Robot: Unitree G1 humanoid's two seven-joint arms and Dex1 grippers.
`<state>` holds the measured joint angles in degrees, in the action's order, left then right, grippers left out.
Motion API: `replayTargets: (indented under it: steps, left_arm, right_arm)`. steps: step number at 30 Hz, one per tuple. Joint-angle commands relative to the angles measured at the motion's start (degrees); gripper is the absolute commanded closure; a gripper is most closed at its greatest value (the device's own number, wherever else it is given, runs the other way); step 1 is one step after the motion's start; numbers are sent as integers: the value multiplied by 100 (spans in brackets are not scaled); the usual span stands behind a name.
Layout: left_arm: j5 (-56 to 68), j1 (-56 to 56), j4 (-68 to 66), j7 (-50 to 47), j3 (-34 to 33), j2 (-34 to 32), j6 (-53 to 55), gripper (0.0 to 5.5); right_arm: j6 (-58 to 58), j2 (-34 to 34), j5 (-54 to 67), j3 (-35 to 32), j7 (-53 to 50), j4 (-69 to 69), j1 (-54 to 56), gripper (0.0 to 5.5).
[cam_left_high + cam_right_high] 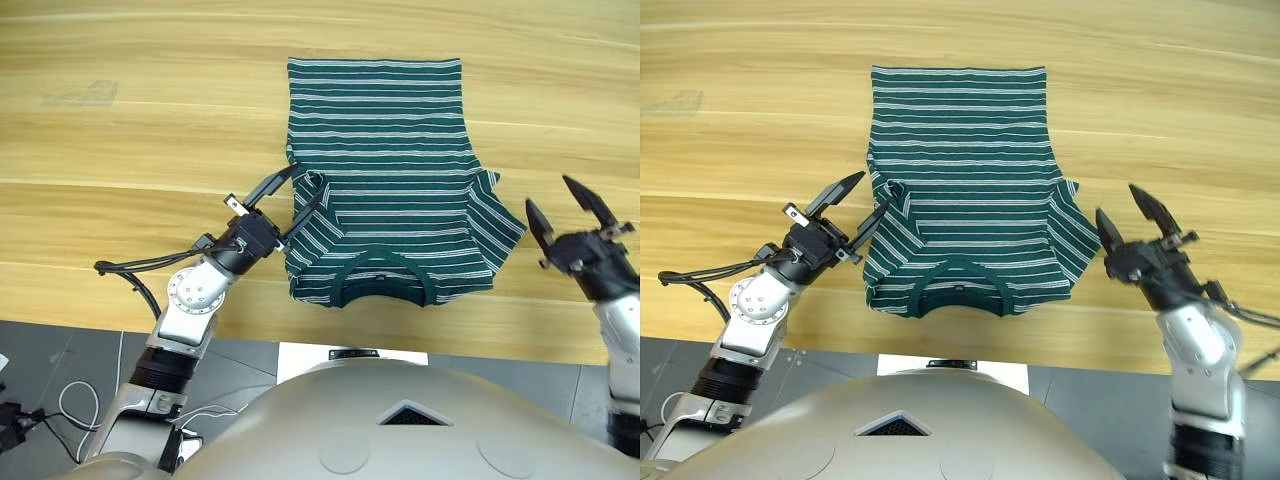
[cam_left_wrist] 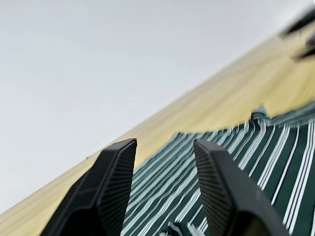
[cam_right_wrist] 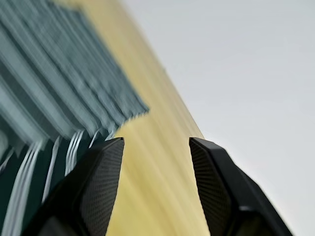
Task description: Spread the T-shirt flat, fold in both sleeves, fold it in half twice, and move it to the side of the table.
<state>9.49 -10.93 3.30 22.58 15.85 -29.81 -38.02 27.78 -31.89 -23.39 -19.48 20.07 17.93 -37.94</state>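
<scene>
Since the T-shirt (image 1: 380,150) lies spread on the desk (image 1: 120,200) with its collar toward the robot and the right sleeve looks like the next bit to fold, the left tool (image 1: 308,178) sits partly open and empty right at the left sleeve (image 1: 305,225), while the right tool (image 1: 547,192) hangs open, holding nothing, just beside the right sleeve (image 1: 500,225).

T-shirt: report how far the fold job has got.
Done: the T-shirt lies spread flat on the table, and its left sleeve looks folded in. In hand: the left pincer is open at that fold; the right pincer is open beside the right sleeve, which sticks out. Left: that sleeve, both halvings, moving aside.
</scene>
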Motion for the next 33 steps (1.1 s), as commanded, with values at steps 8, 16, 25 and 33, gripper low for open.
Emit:
replayTargets:
  steps: [8,16,25,33]
  left_arm:
    - [-26,-156,184,16,-457,519,508,336]
    - [-181,-863,865,-66,-895,599,574,336]
    - [-314,-944,999,-30,-911,739,661,336]
    - [-358,-952,1044,-40,-878,845,713,336]
  right_arm:
    - [1100,-940,-142,218,611,-652,-1718,306]
    - [662,-911,-91,509,29,-1865,226,306]
    - [634,-766,-414,1276,-444,-2286,1308,306]
    - [661,-883,-426,1557,-547,-2416,1489,306]
